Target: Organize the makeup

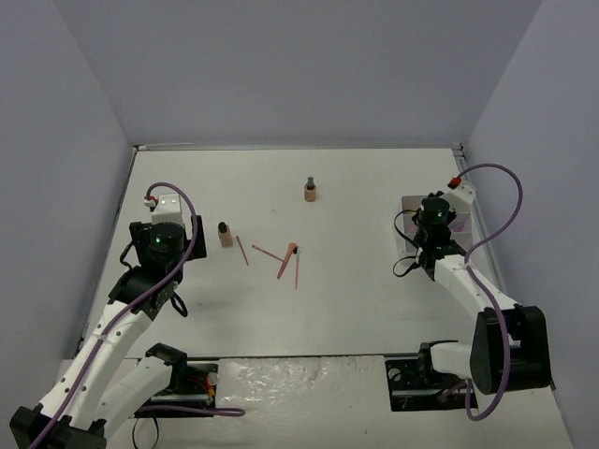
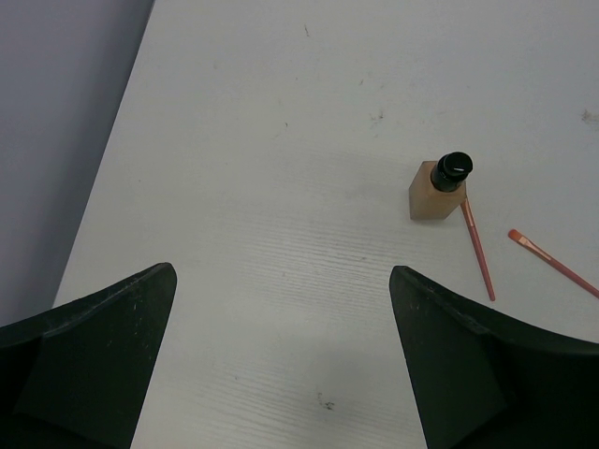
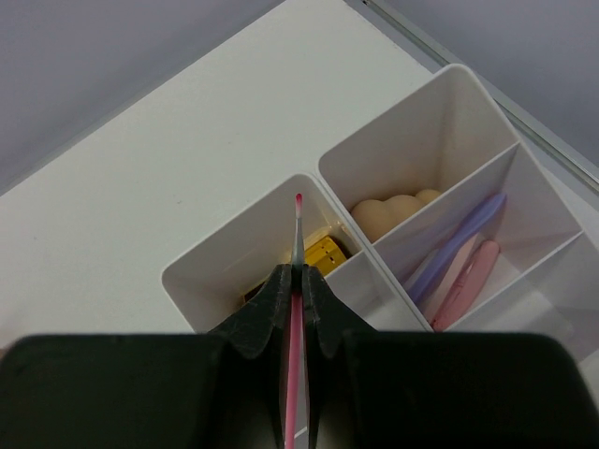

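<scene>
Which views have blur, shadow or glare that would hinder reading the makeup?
Top external: even, soft light and no harsh shadows, but the sticks look tiny. Left wrist: the open left fingers are dark and soft-edged, while the tan bottle is sharp. Right wrist: the right fingers, shut on a pink stick, are a featureless black mass; the tray is evenly lit.

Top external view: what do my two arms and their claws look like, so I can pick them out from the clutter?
Both the left arm and right arm have white links with black joint housings. A lilac cable loops along each, and each has a green light at the wrist. The left claw and right claw have matte black, wedge-shaped fingers.
</scene>
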